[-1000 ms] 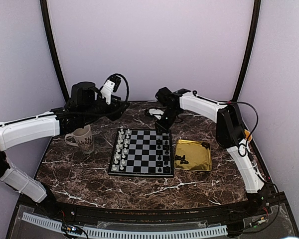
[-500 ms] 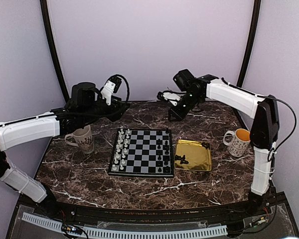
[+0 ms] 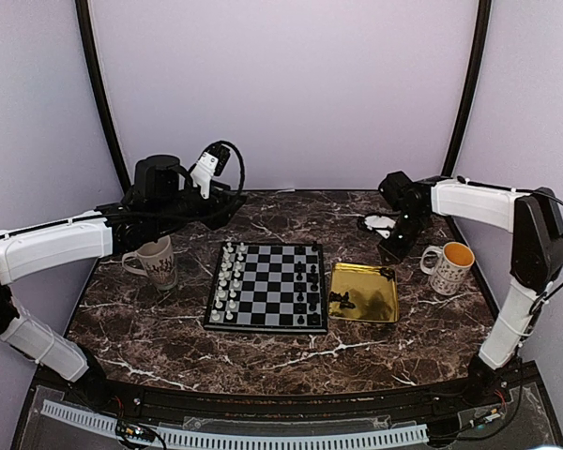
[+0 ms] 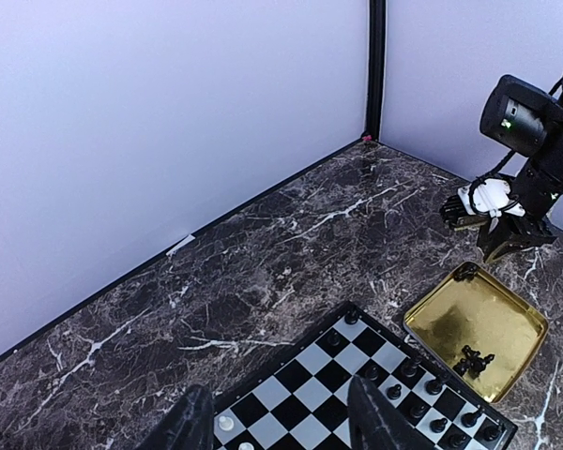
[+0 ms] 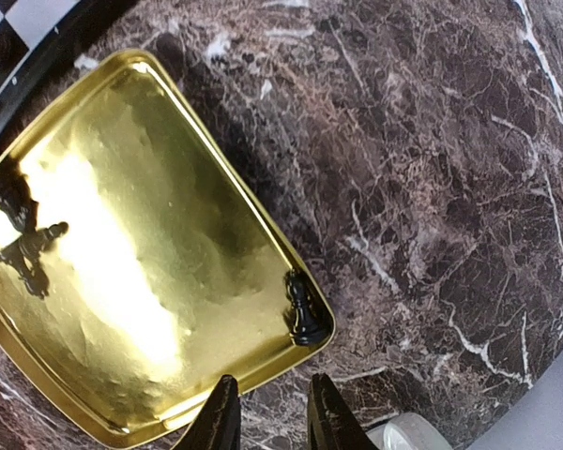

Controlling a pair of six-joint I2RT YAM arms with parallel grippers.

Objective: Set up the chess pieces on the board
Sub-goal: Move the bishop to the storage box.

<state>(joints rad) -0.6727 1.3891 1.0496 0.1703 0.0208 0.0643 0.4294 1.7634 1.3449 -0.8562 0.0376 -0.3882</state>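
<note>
The board (image 3: pixel 267 286) lies mid-table, with pale pieces (image 3: pixel 227 281) along its left side and black chess pieces (image 3: pixel 307 286) along its right. A gold tray (image 3: pixel 371 291) to its right holds a few black pieces (image 3: pixel 341 300). My right gripper (image 3: pixel 391 253) hovers over the tray's far right corner, open and empty. In the right wrist view its gripper (image 5: pixel 270 422) is just outside the tray rim (image 5: pixel 253 366), near a black piece (image 5: pixel 305 309) lying in the corner; more pieces (image 5: pixel 23 248) lie at the left. My left gripper (image 4: pixel 281 422) is open and empty above the board's far left corner (image 4: pixel 357 361).
A patterned mug (image 3: pixel 153 262) stands left of the board. A white mug with an orange inside (image 3: pixel 448 267) stands right of the tray, close to my right gripper; its rim shows in the right wrist view (image 5: pixel 408 436). Walls close in the table's back and sides.
My right arm has swung right, from above the board's far right corner to the tray's far right corner, uncovering the white mug. The left arm has not moved.
</note>
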